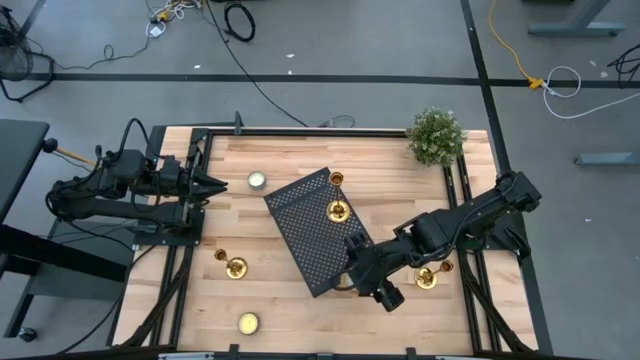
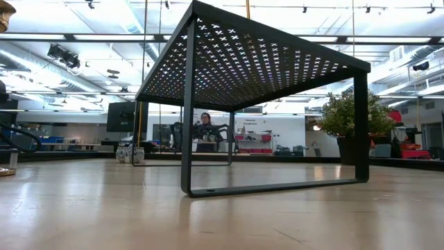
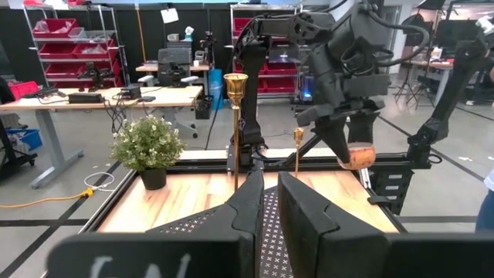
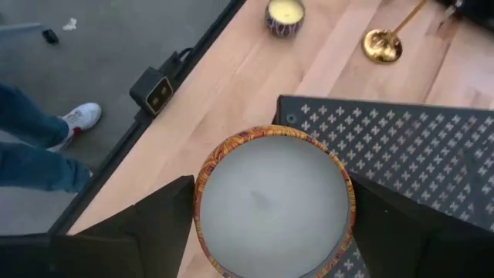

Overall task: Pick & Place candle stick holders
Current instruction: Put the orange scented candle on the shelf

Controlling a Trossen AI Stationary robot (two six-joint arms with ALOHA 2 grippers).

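Observation:
My right gripper [image 4: 274,208] hangs over the near right part of the black perforated stand [image 1: 305,235], shut on a round tin candle [image 4: 272,202] with white wax. One gold candle stick holder stands upright on the stand's top. Another holder [image 1: 232,266] stands upright on the table at the left. A further one [image 1: 427,277] shows under my right arm. My left gripper [image 1: 205,185] waits shut and level at the table's left edge, holding nothing. My right gripper pinches the candle's tin wall [image 4: 202,199] between its two fingers, one on each side of the round tin. The fingers slant down from the table's right. The candle is lifted clear [image 3: 359,157], its wax face toward the wrist camera.
A small potted plant [image 1: 437,135] stands at the far right corner. Two more tin candles [image 1: 257,180] sit on the table, one far left of the stand and one near the front edge [image 1: 248,323]. A person's shoe and leg [image 4: 73,120] show beyond the table's edge.

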